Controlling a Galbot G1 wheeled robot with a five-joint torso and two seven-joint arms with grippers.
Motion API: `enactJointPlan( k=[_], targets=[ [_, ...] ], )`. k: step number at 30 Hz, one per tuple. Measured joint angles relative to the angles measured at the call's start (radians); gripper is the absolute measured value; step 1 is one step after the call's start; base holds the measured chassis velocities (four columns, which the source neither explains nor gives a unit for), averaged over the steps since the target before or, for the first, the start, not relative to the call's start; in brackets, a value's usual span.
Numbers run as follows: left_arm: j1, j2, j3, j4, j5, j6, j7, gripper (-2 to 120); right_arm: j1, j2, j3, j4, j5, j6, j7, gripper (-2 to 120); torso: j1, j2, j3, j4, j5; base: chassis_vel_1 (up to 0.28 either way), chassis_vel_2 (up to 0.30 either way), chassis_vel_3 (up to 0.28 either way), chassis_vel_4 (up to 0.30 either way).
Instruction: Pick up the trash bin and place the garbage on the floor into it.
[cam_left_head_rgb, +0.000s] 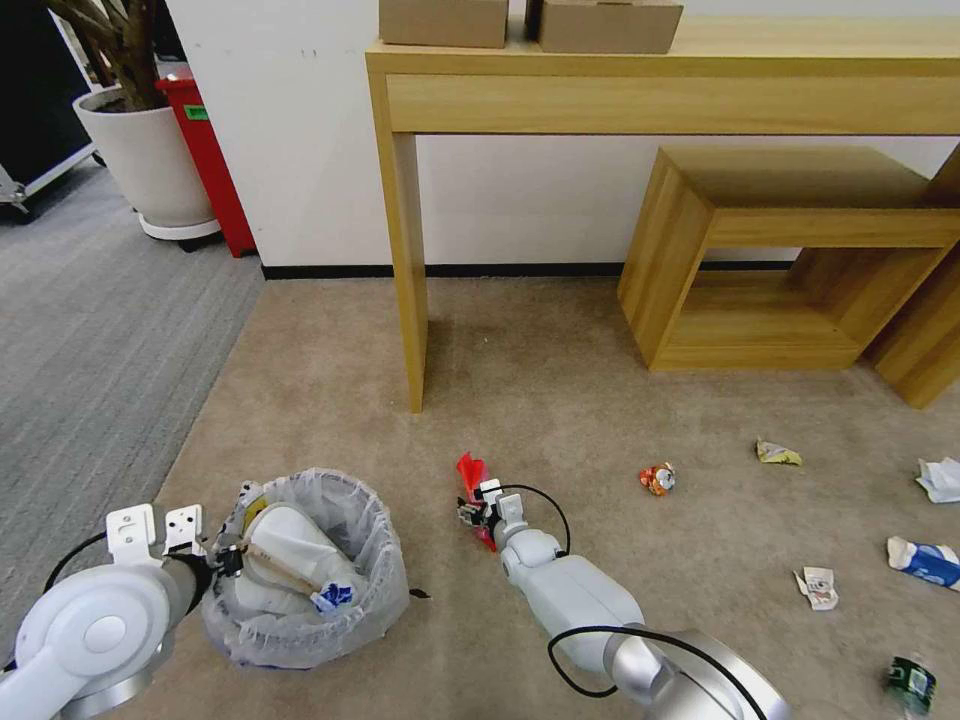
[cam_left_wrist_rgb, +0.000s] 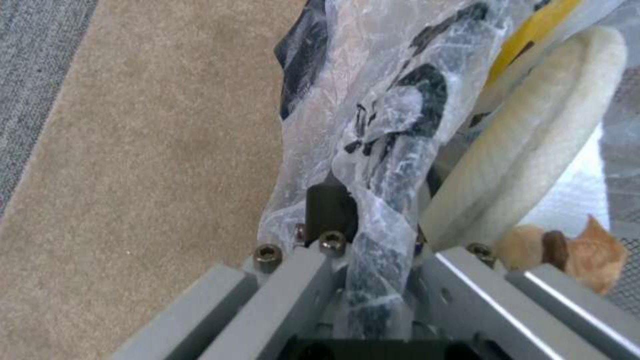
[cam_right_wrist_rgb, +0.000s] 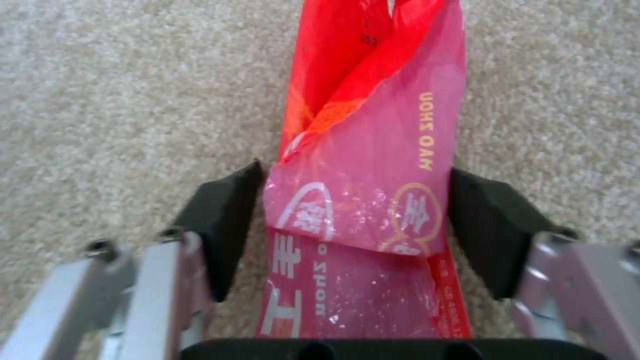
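The trash bin (cam_left_head_rgb: 385, 535), lined with a crinkled clear bag, stands low at my left on the beige floor (cam_left_head_rgb: 560, 400); a white slipper (cam_left_head_rgb: 290, 545) and a wooden stick (cam_left_head_rgb: 280, 570) lie inside. My left gripper (cam_left_head_rgb: 225, 560) is shut on the bin's bagged rim (cam_left_wrist_rgb: 400, 125), beside the slipper (cam_left_wrist_rgb: 533, 140). My right gripper (cam_left_head_rgb: 478, 510) is down at a red wrapper (cam_left_head_rgb: 470, 472), open, its fingers on either side of the wrapper (cam_right_wrist_rgb: 373, 150). More garbage lies to the right: an orange-red wrapper (cam_left_head_rgb: 657, 479), yellow wrapper (cam_left_head_rgb: 778, 454), white paper (cam_left_head_rgb: 940, 478), blue-white carton (cam_left_head_rgb: 925, 562), bottle (cam_left_head_rgb: 910, 685).
A wooden console table's leg (cam_left_head_rgb: 405, 280) stands just beyond the red wrapper. An open wooden box stool (cam_left_head_rgb: 790, 260) sits against the wall at the right. Grey ribbed carpet (cam_left_head_rgb: 90, 330), a plant pot (cam_left_head_rgb: 150, 160) and a red stand (cam_left_head_rgb: 210, 160) are at the far left.
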Motion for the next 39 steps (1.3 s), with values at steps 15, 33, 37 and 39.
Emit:
enactJointPlan(
  k=[15,33,37,39],
  targets=[
    [0.012,0.003,-0.008,-0.011,0.011,-0.003,0.001,0,-0.019,-0.008,-0.003,0.094,0.026,0.0,-0.012,10,0.0,0.0,0.0,0.0002,0.0002,0.0,0.0,0.0,0.0],
    [0.013,0.01,-0.011,-0.012,0.0,-0.007,-0.001,0,-0.057,-0.352,-0.006,0.896,0.516,0.142,-0.396,0,0.0,0.0,0.0,0.0003,0.0002,0.0,0.0,0.0,0.0],
    [0.009,0.004,-0.006,-0.01,0.003,-0.007,-0.001,0,-0.07,-0.461,-0.075,1.061,0.615,0.132,-0.576,0,0.0,0.0,0.0,-0.0002,0.0,0.0,0.0,0.0,0.0],
    [0.004,0.0,-0.006,-0.008,0.002,-0.007,-0.001,0,-0.071,-0.469,-0.101,1.083,0.62,0.133,-0.594,0,0.0,0.0,0.0,-0.0005,0.0,0.0,0.0,0.0,0.0]
  ],
)
